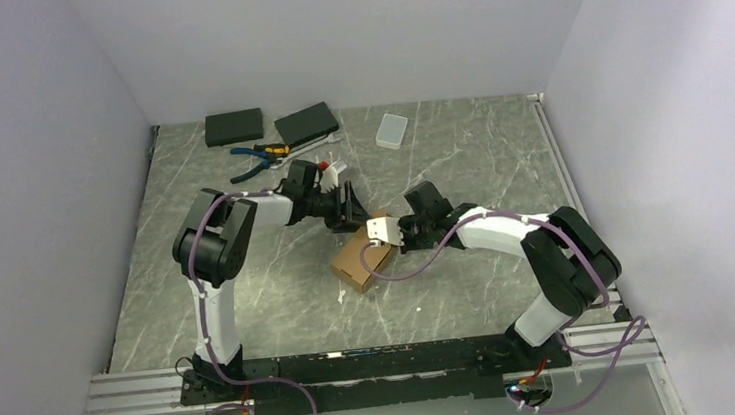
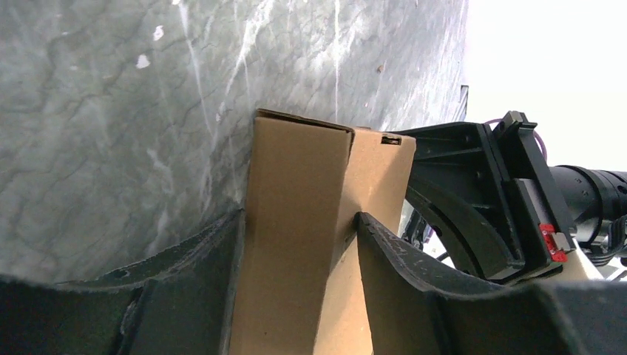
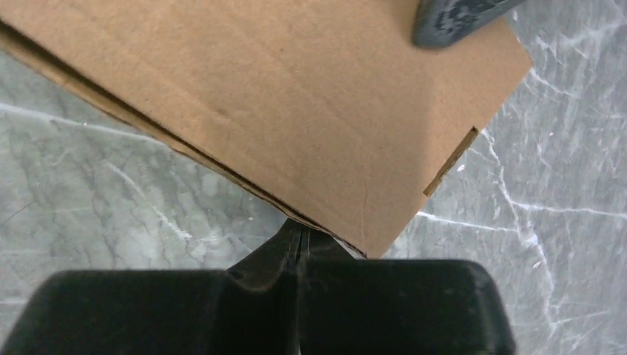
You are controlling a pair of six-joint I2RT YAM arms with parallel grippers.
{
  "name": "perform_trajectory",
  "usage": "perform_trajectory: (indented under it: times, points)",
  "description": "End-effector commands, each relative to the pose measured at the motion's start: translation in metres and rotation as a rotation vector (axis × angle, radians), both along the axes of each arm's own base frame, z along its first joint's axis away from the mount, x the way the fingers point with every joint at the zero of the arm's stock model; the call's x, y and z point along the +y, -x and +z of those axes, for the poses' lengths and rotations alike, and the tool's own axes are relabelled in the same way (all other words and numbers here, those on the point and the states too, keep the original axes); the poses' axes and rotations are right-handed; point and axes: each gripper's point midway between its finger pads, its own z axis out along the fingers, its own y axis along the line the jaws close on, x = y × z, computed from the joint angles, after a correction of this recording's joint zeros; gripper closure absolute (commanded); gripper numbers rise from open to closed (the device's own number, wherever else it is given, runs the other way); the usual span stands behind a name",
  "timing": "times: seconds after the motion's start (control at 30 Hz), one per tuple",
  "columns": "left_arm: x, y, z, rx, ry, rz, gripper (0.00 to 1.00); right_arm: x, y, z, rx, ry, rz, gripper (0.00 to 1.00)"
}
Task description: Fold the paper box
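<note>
Between the fingers [image 2: 198, 260] of the left gripper [image 2: 296, 248] sits the paper box [image 2: 296, 185], clamped from both sides, each black pad pressed against a cardboard wall. From the left wrist the box looks plain brown and folded into a small rectangular shape. A sharp crease runs up its near corner, one top edge gapes slightly, and there is a small slot cut near the far upper corner. The right gripper [image 3: 297, 248] has its two fingers pressed together with only a thin seam between them, and their tips meet the lower edge of the box. Whether any cardboard is pinched there cannot be told. From the right wrist the broad face of the box shows faint corrugation lines, a dark gap along its lower seam, and a narrow tab slit near the right edge.

Seen from above, the box rests on the grey marbled table [image 1: 460, 159] near its middle, between the two grippers. Well apart at the far edge lie two flat black boxes [image 1: 234, 127], a pair of pliers [image 1: 260, 154] with blue and yellow handles, and a small whitish plastic case [image 1: 392, 130].
</note>
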Motion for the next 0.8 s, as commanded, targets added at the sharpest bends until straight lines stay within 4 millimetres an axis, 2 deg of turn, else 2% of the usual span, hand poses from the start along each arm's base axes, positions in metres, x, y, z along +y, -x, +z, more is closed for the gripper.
perform_trajectory:
  times: [0.0, 0.1, 0.2, 0.3, 0.47, 0.5, 0.53, 0.57, 0.67, 0.77]
  points:
    - [-0.011, 0.01, -0.008, 0.003, 0.0, -0.045, 0.39, 0.016, -0.027, 0.026, -0.088, -0.137, -0.1, 1.0]
    - [-0.011, 0.007, -0.004, -0.001, -0.004, -0.03, 0.38, 0.014, -0.026, 0.031, -0.058, -0.152, -0.111, 1.0]
    - [-0.004, -0.005, 0.007, -0.023, -0.01, 0.022, 0.34, 0.007, -0.01, 0.032, 0.061, -0.112, -0.061, 0.99]
    - [0.012, -0.024, 0.026, -0.066, 0.0, 0.108, 0.3, -0.002, 0.01, 0.048, 0.13, -0.127, 0.012, 0.99]
    - [0.036, -0.039, 0.064, -0.185, -0.012, 0.214, 0.22, -0.004, 0.011, 0.08, 0.118, -0.237, -0.01, 0.92]
    - [0.041, -0.04, 0.064, -0.201, -0.029, 0.231, 0.21, -0.003, 0.01, 0.088, 0.13, -0.276, -0.025, 0.9]
    - [0.045, -0.039, 0.07, -0.227, -0.041, 0.248, 0.2, -0.003, 0.009, 0.094, 0.147, -0.32, -0.042, 0.87]
    - [0.05, -0.038, 0.081, -0.265, -0.048, 0.267, 0.19, -0.003, 0.007, 0.101, 0.168, -0.372, -0.066, 0.79]
    - [0.066, -0.031, 0.094, -0.336, -0.08, 0.32, 0.13, 0.005, 0.005, 0.122, 0.318, -0.594, -0.174, 0.52]
    - [0.082, -0.018, 0.104, -0.381, -0.102, 0.381, 0.07, 0.011, 0.0, 0.129, 0.495, -0.763, -0.287, 0.43]
